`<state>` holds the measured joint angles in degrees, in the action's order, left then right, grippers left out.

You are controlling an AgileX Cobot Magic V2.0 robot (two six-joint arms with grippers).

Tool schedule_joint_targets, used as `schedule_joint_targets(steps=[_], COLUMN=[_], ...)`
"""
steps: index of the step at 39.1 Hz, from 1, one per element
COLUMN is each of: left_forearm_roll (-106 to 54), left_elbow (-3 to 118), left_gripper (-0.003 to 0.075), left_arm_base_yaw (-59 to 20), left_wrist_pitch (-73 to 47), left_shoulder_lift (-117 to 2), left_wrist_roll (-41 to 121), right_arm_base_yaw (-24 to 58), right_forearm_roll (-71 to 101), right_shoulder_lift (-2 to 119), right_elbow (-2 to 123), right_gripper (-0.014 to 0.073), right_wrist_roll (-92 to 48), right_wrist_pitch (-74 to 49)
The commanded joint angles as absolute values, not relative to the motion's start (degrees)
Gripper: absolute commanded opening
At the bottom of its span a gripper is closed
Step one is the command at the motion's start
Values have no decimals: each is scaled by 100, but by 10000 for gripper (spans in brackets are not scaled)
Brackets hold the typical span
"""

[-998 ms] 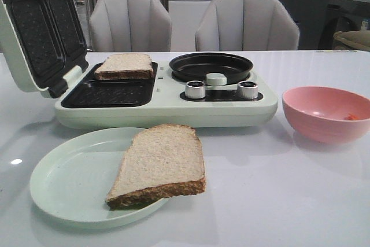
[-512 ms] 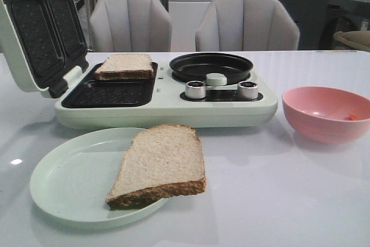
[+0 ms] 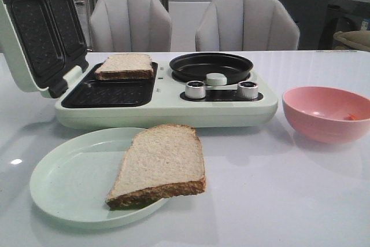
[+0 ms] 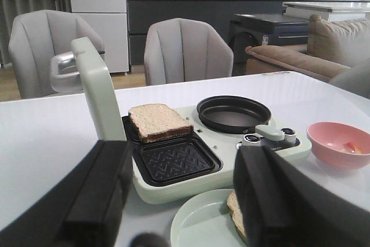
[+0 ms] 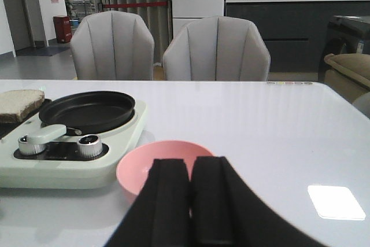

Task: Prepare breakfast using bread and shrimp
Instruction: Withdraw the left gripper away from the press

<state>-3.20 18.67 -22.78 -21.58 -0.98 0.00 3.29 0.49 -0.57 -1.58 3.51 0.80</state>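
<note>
The left claw (image 4: 185, 201) stands wide apart, its two blocky matte-black fingers (image 4: 98, 201) framing the scene with nothing between them and nothing touched. The right claw (image 5: 191, 201) has its flat black fingers slightly apart, hanging just above the near rim of the pink bowl (image 5: 153, 169).

From the front, neither claw shows. On the glossy white bench (image 3: 277, 201) a round, pale green plate (image 3: 69, 183) with a shallow rim sits at about 7 o'clock from the middle of the view. One slice of bread (image 3: 161, 163), coarse-crumbed with a dark crust, lies on the plate's right side and overhangs its edge toward 3 o'clock.

Behind the plate, toward 12 o'clock, stands a pale green breakfast maker (image 3: 167, 108) with smooth rounded corners. Its lid (image 3: 34, 33) is swung up at 10 o'clock, showing two dark ridged plates. The second slice of bread (image 3: 124, 66) rests on the rear part of the dark, waffle-patterned lower grill (image 3: 107, 93). At the maker's right sits a round black pan (image 3: 211, 66), with two metal knobs (image 3: 195, 89) in front of it.

The smooth pink bowl stands at 3 o'clock, apart from the maker. The shrimp (image 3: 351, 117), a small orange-red piece, lies inside it near the right wall.

Two grey padded chairs (image 3: 130, 21) stand behind the bench.
</note>
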Motion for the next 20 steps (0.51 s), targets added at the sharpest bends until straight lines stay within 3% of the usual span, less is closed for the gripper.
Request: schedule_joint_targets(steps=[1, 7, 20], left_forearm_roll=[-341, -340, -340], left_elbow=[2003, 2003, 1980], left_gripper=[435, 435, 435], left_arm_base_yaw=[-2327, -2327, -2327], left_wrist_pitch=[-1632, -1632, -1584], left_shoulder_lift=[-174, -174, -174], left_wrist_roll=[-67, -67, -67], right_arm_base_yaw=[298, 304, 304], right_forearm_roll=[0, 0, -62], right_shoulder_lift=[-170, -106, 1532], right_elbow=[-134, 241, 1732], right_gripper=[143, 143, 143], right_wrist_roll=[319, 319, 319], right_wrist_pitch=[976, 1060, -720])
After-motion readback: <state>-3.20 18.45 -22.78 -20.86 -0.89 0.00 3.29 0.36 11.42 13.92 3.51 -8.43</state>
